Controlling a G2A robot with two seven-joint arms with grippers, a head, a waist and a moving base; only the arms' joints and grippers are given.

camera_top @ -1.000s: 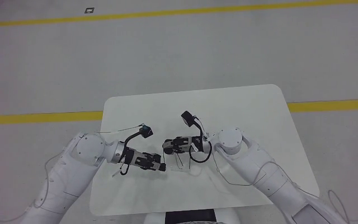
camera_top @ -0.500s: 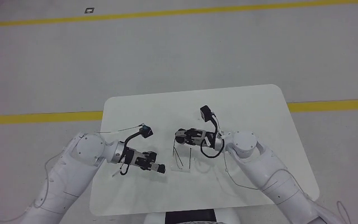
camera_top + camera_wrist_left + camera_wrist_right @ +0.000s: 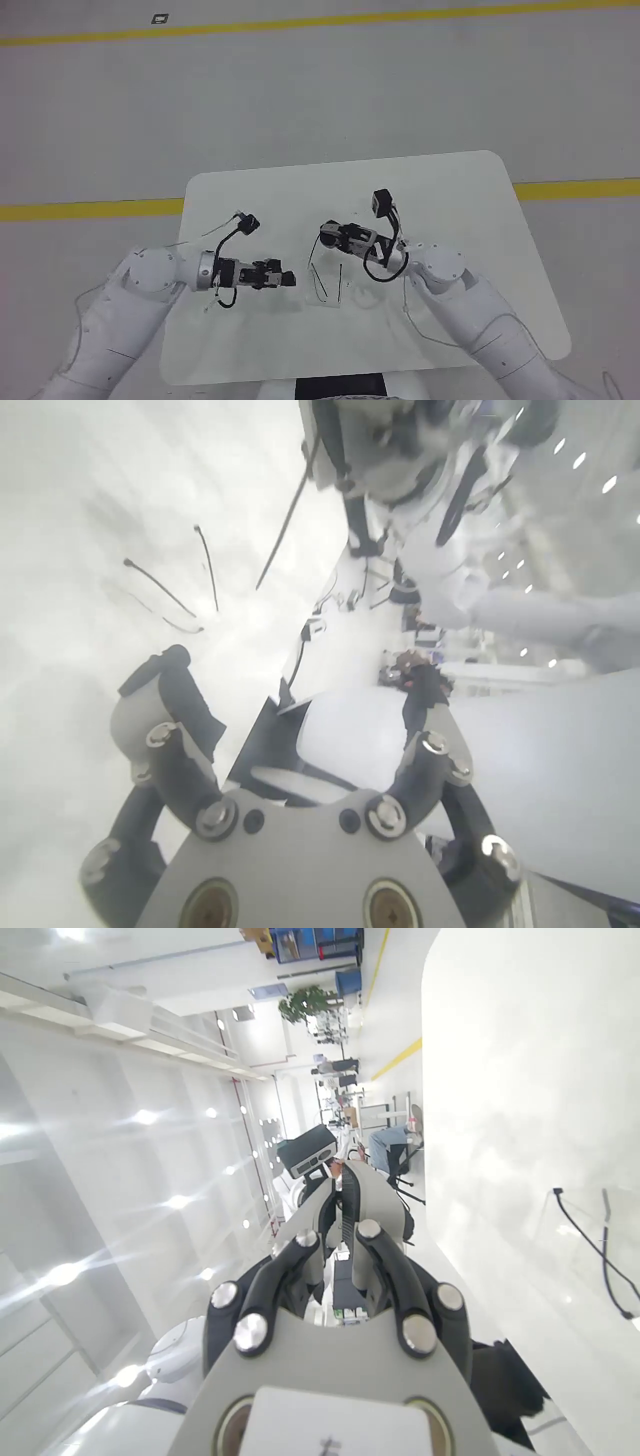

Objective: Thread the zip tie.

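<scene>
My right gripper is shut on a dark zip tie, which hangs from its fingers as a straight strip above the white table. In the right wrist view the right gripper has its fingers pressed together. My left gripper sits a short way to the left of it, open, with nothing between its fingers. Three more dark zip ties lie loose on the table between and just in front of the grippers, also seen as zip ties in the left wrist view and zip ties in the right wrist view.
The rounded table edge runs at the back right, with grey floor and a yellow floor line beyond. Bare table surface lies behind and to the right of the grippers.
The two grippers, close together a second ago, have drawn apart. The right one moved right and toward the back of the table; the left one shifted slightly back and its wrist turned.
</scene>
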